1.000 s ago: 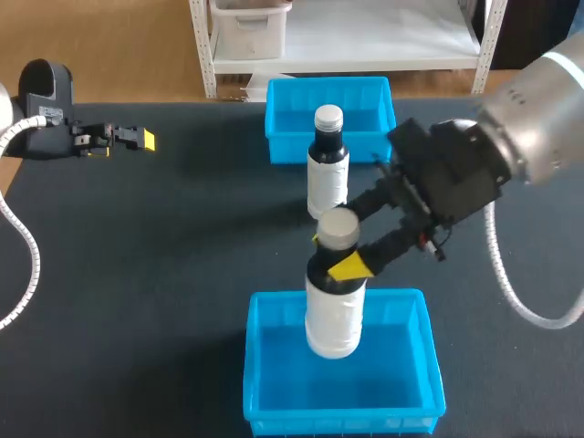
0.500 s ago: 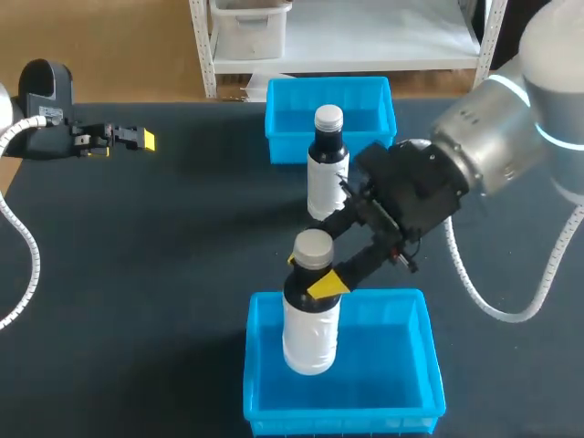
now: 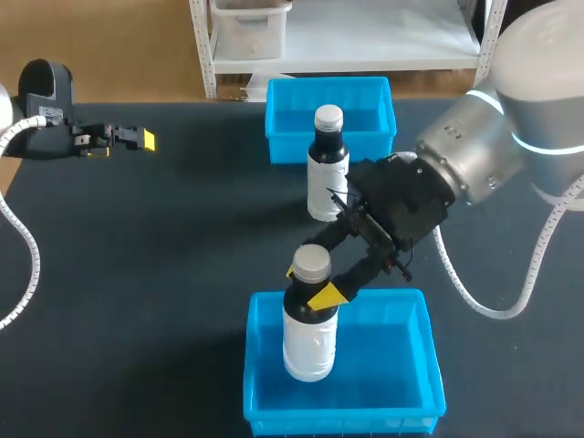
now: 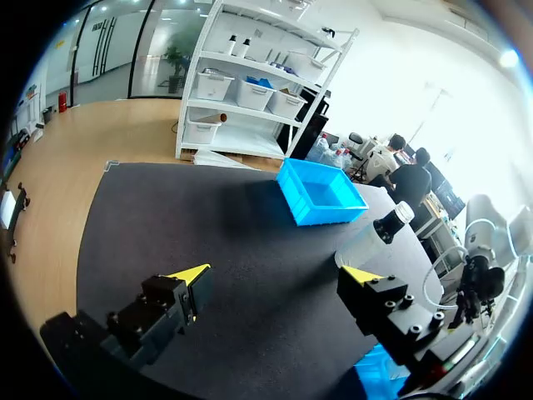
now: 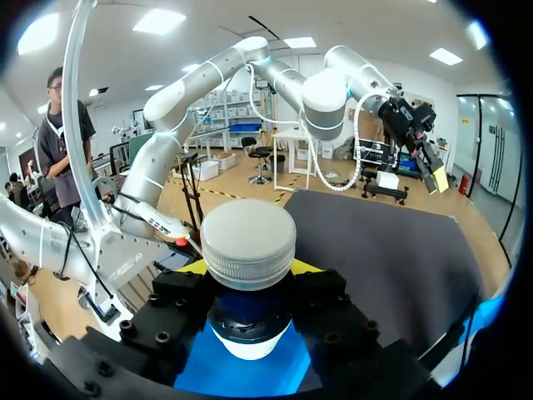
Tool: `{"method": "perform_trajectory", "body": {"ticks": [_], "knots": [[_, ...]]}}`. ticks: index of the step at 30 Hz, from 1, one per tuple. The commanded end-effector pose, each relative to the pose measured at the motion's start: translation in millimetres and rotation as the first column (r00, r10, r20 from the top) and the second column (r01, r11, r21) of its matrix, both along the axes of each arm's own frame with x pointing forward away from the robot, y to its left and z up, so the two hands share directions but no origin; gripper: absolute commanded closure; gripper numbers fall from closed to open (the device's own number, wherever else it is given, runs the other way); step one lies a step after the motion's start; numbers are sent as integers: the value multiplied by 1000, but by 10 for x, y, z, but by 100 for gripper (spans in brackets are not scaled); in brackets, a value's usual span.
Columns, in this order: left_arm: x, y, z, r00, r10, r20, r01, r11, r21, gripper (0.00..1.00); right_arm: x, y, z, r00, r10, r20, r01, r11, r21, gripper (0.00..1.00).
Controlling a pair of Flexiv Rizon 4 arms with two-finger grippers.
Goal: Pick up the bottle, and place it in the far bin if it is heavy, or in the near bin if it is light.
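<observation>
Right gripper (image 3: 311, 285) is clamped on the bottle (image 3: 308, 342) at its dark neck, a yellow-tipped finger on either side just under the pale cap, and it is the right arm (image 3: 474, 151) that carries it, sweeping in from the table's right side. From the right wrist view the grip is plain to see: the right gripper (image 5: 248, 287) hugs the neck from both sides, with the cap of the bottle (image 5: 248, 242) standing proud above the fingers.

Across the dark table (image 3: 164, 255), the near bin (image 3: 342, 422) sits at the front edge, and that is where the bottle is: upright, its white body down inside the blue walls, towards the bin's left half. Whether its base touches the floor of the bin cannot be told.

Far bin (image 3: 275, 137) sits at the back of the table, blue as well. Just in front of it stands a second bottle (image 3: 327, 173), upright on the table, close beside the right arm's black wrist.

Over at the far left, the left gripper (image 3: 137, 139) hangs above the table, well apart from everything. Its wrist view shows the left gripper (image 4: 276, 275) spread wide, holding nothing.
</observation>
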State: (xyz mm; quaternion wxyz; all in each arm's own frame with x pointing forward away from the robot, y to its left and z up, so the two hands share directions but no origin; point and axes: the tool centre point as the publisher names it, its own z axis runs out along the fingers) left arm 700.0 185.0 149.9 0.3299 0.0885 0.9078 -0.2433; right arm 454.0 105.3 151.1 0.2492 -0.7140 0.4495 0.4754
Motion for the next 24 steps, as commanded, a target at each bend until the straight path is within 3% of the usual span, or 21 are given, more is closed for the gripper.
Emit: {"method": "perform_trajectory", "body": {"ticks": [1,5,17,18,19,22,24], "knots": [[0,0,0,1000,0,0,0,1000,0,0,36,22,-46,1000,9,-3,-9,1000,5,100],[0,0,0,1000,0,0,0,1000,0,0,48,31,-87,1000,15,-8,-15,1000,5,98],[0,0,0,1000,0,0,0,1000,0,0,72,35,-166,1000,17,-18,-17,1000,-20,53],[0,0,0,1000,0,0,0,1000,0,0,74,33,-171,1000,16,-20,-16,1000,-23,46],[0,0,0,1000,0,0,0,1000,0,0,79,29,-178,1000,14,-21,-15,1000,-25,30],[0,0,0,1000,0,0,0,1000,0,0,86,18,-192,1000,9,-26,-10,999,-30,1],[0,0,0,1000,0,0,0,1000,0,0,91,8,-201,1000,7,-29,-8,999,-34,0]]}}
